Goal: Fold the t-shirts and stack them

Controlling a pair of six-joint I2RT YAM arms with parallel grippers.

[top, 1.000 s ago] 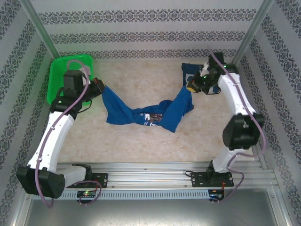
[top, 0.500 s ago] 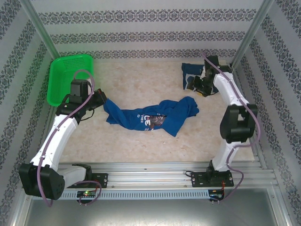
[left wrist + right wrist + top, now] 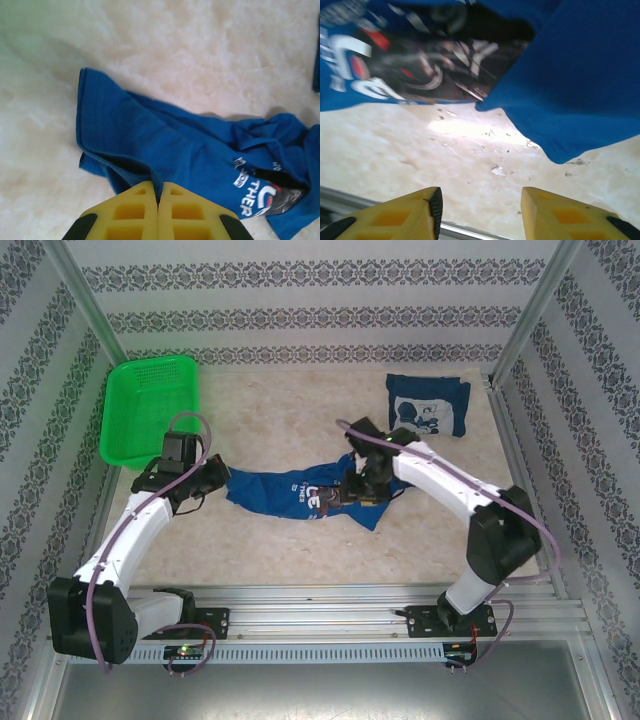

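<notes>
Flattening step: left gripper point(image 3: 158, 200) pinching the crumpled royal-blue cotton t-shirt point(image 3: 285, 495) mid-table; right gripper point(image 3: 481, 210) hovering half-open, empty, over its middle. Next: grasping there, pulling taut.

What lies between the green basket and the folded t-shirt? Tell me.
Only bare tabletop, in the top view, separates the green basket from the folded t-shirt.
</notes>
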